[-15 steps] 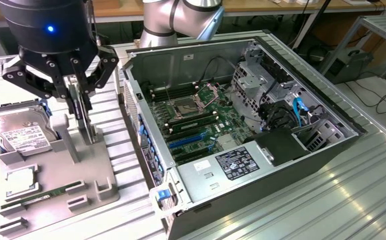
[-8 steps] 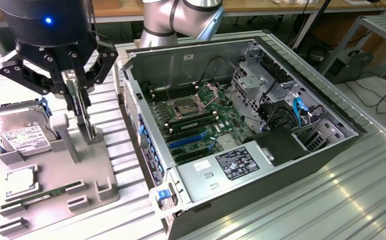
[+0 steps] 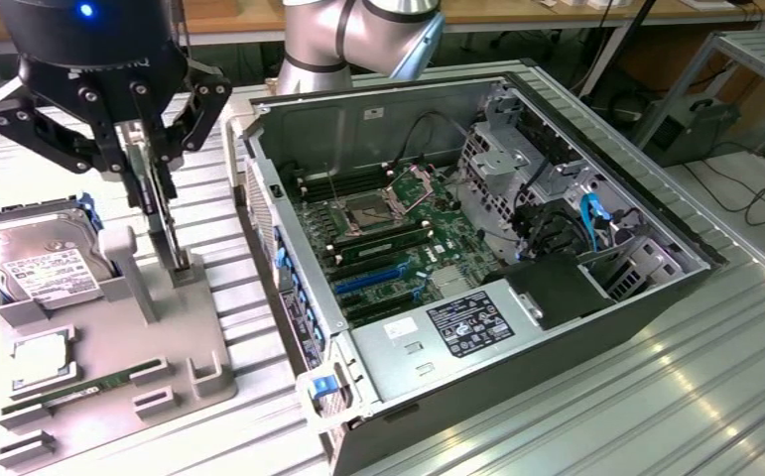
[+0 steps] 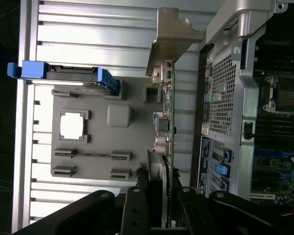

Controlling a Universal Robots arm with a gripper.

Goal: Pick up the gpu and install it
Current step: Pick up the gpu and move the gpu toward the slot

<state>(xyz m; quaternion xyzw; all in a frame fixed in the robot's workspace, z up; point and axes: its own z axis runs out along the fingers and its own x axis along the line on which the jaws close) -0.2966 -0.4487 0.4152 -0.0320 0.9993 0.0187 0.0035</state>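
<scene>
The gpu (image 3: 167,223) is seen edge-on as a thin dark slab, standing upright over the grey holder tray (image 3: 171,347) at the exterior view's left. Its lower end reaches the tray's slot post (image 3: 187,273); I cannot tell if it touches. My gripper (image 3: 147,164) is above the card, shut on its upper part. In the wrist view the gpu (image 4: 168,122) runs as a green edge out from between my fingers (image 4: 137,208), with its silver end bracket (image 4: 172,39) at the far end. The gripper (image 4: 162,213) is shut around the fan side.
The tray also carries a silver hard drive (image 3: 38,266) in a blue caddy, a square CPU (image 3: 41,355) and a green RAM stick (image 3: 84,389). The open computer case (image 3: 355,119) lies to the exterior view's right, with motherboard and blue slots (image 3: 371,280) exposed. The arm's base (image 3: 342,40) stands behind.
</scene>
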